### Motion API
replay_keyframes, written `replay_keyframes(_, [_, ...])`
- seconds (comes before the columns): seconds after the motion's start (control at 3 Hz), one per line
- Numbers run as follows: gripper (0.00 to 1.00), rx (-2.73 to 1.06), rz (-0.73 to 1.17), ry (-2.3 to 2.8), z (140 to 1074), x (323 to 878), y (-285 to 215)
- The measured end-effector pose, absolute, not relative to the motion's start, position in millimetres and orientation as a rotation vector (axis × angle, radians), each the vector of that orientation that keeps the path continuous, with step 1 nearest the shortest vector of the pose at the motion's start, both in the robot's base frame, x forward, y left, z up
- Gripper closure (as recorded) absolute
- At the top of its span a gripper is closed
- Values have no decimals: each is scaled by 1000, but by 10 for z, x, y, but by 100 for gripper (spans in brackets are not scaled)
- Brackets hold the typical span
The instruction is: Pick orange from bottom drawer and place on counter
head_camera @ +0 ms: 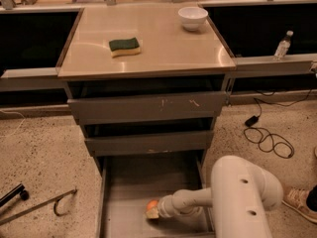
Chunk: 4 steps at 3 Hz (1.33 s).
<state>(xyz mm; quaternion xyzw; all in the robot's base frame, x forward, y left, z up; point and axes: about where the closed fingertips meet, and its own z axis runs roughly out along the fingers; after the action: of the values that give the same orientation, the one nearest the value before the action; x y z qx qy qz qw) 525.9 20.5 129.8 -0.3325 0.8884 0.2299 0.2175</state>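
The orange is a small round orange fruit low in the open bottom drawer, on its grey floor near the front. My gripper reaches into the drawer from the right on the white arm and sits right against the orange, which is partly hidden by the gripper's tip. The counter is the beige top of the cabinet, above the drawers.
A green-and-yellow sponge and a white bowl lie on the counter. A water bottle stands on the grey ledge at right. A black cable and metal tools lie on the speckled floor. A shoe is at right.
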Motion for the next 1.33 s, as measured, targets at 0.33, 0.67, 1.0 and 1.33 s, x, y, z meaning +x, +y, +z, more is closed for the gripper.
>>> replay_keyframes(0.33, [100,-896,695,2289,1883,5878,33])
replay_keyframes(0.67, [100,-725,747,2104,2746,6601,-457])
replay_keyframes(1.0, [100,-657,847,1974,3751,6998,-744])
replay_keyframes(1.33, [100,-747,911,1952,3970,6871,-623])
